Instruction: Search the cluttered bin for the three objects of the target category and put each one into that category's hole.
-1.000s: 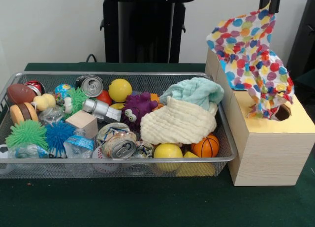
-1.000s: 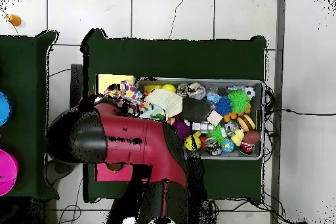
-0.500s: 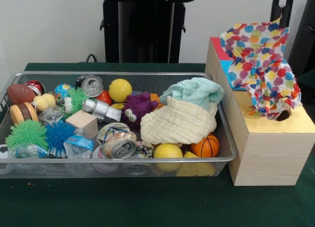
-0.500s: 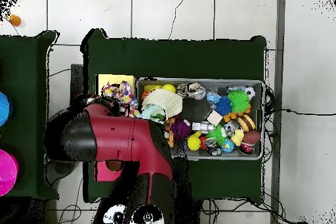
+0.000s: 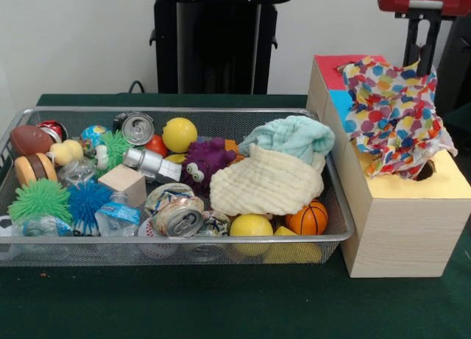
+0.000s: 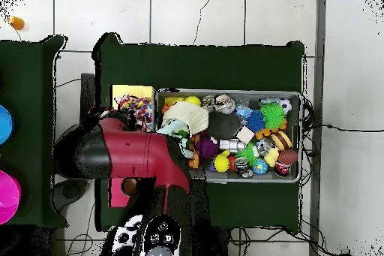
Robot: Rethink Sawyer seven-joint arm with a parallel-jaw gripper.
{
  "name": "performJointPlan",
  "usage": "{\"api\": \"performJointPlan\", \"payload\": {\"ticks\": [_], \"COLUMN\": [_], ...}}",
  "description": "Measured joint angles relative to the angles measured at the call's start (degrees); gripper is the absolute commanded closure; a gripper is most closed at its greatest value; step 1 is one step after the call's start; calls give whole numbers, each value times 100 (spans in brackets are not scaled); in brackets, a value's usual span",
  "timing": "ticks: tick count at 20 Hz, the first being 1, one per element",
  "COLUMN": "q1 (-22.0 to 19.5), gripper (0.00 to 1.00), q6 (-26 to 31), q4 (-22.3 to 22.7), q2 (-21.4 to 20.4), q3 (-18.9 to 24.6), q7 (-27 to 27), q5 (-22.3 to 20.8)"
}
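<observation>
A white cloth with multicoloured spots (image 5: 394, 115) lies bunched on top of the pale wood-grain box (image 5: 401, 236). It covers most of the yellow surround (image 5: 445, 186), and only an edge of the hole (image 5: 425, 174) shows. My gripper (image 5: 423, 67) stands right above the cloth, and the cloth's top corner rises between its fingertips, so it looks shut on it. In the overhead view the cloth (image 6: 136, 106) shows beside the arm (image 6: 142, 155), which hides the gripper. The wire mesh bin (image 5: 184, 112) stands left of the box. I see no other spotted cloth.
The bin holds a mint cloth (image 5: 291, 137), a cream cloth (image 5: 265, 181), a purple plush (image 5: 204, 162), cans, balls, bottles and a wooden block (image 5: 121, 183). Blue (image 5: 338, 100) and red (image 5: 331, 63) surrounds lie further back on the box. The black pedestal (image 5: 217, 45) stands behind.
My gripper has come down and moved right over the box. The spotted cloth, which hung high and spread out, has sunk into a heap over the yellow surround.
</observation>
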Motion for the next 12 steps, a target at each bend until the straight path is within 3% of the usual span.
{"api": "performJointPlan", "payload": {"ticks": [12], "q1": [3], "gripper": [100], "q6": [-678], "q4": [-2], "q2": [413], "q3": [-39], "q7": [0], "q5": [-14]}}
